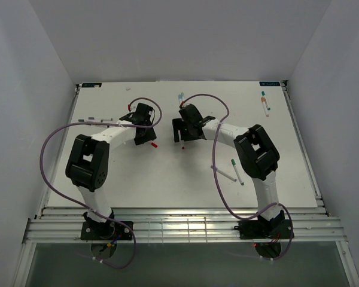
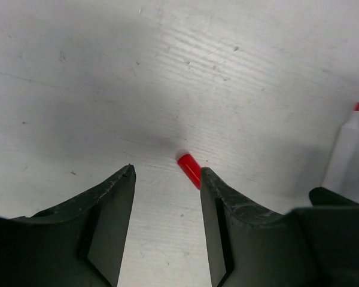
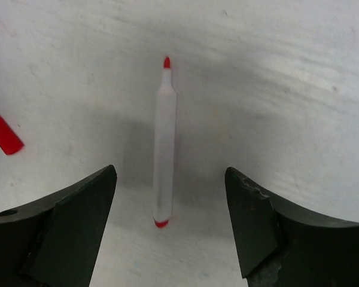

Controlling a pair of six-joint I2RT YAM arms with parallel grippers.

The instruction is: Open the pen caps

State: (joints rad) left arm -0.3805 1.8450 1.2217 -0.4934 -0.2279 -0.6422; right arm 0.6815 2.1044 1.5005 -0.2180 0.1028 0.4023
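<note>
A loose red pen cap (image 2: 189,169) lies on the white table, just beyond the tip of my left gripper's right finger (image 2: 227,203). My left gripper (image 2: 167,170) is open and empty just above the table. In the top view the cap (image 1: 154,144) lies beside that gripper (image 1: 147,139). An uncapped white pen (image 3: 165,140) with a red tip lies lengthwise between the spread fingers of my right gripper (image 3: 170,169), which is open, low, and not touching it. The cap also shows at the left of the right wrist view (image 3: 5,134). The pen also shows in the left wrist view (image 2: 344,149).
Other capped pens lie around the table: two with green and purple caps (image 1: 236,172) at the right, two (image 1: 265,103) at the back right, some (image 1: 181,97) at the back middle, some (image 1: 99,119) at the left. The table's side rail (image 1: 302,143) runs along the right.
</note>
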